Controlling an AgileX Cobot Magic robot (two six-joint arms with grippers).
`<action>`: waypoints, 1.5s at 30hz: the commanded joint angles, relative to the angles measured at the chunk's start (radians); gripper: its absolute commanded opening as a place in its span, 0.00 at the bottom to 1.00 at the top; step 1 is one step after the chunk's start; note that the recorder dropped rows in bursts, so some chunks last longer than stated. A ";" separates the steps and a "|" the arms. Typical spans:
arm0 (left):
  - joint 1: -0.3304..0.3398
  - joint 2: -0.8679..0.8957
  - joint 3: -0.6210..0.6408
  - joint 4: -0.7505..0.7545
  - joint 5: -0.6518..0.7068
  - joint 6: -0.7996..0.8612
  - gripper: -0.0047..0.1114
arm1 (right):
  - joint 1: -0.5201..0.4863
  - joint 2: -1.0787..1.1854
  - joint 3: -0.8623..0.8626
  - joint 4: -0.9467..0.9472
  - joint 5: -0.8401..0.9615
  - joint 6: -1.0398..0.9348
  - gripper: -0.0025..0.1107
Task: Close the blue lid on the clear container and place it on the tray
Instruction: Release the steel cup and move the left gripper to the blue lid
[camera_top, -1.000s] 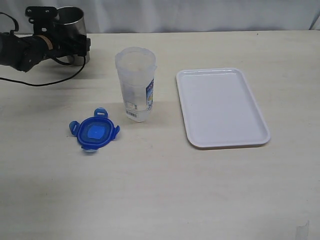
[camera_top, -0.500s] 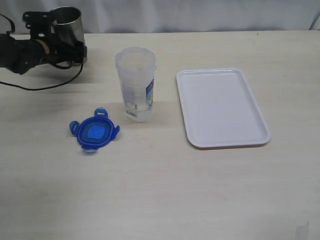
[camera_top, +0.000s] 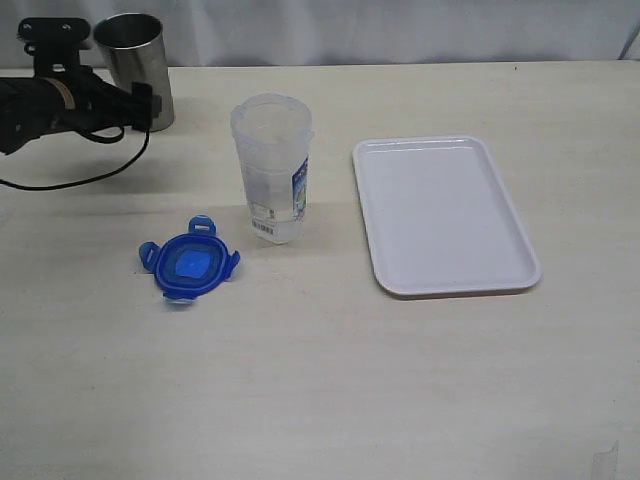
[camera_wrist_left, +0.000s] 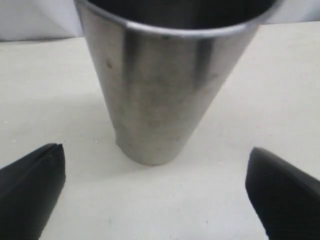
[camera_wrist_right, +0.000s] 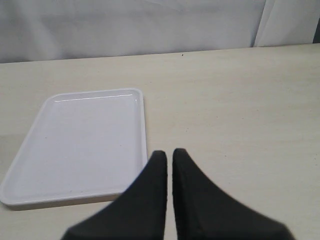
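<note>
The blue lid (camera_top: 188, 267) lies flat on the table, left of and nearer than the clear container (camera_top: 272, 170), which stands upright and uncovered. To the container's right lies the white tray (camera_top: 443, 212), bare; the right wrist view also shows the tray (camera_wrist_right: 80, 140). My left gripper (camera_top: 145, 105) is at the far left, open, pointing at a metal cup with nothing between its fingers. In the left wrist view the left gripper (camera_wrist_left: 155, 160) stands wide, short of the cup. My right gripper (camera_wrist_right: 169, 154) is shut and empty beside the tray's near corner; it is out of the exterior view.
A grey metal cup (camera_top: 135, 65) stands upright at the back left, just beyond my left fingertips; in the left wrist view the cup (camera_wrist_left: 165, 85) fills the upper middle of the picture. A black cable (camera_top: 80, 178) trails on the table below the left arm.
My left arm has drawn back to the left, so its open jaws have come off the metal cup, which now stands free. Lid, container and tray have not moved.
</note>
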 joint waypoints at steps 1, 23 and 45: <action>0.004 -0.095 0.090 -0.007 -0.003 -0.006 0.82 | -0.004 -0.001 0.002 -0.009 -0.003 -0.008 0.06; -0.030 -0.613 0.220 -0.071 0.637 -0.034 0.70 | -0.004 -0.001 0.002 -0.009 -0.003 -0.008 0.06; -0.282 -0.588 0.399 -0.557 0.823 0.316 0.24 | -0.004 -0.001 0.002 -0.009 -0.003 -0.008 0.06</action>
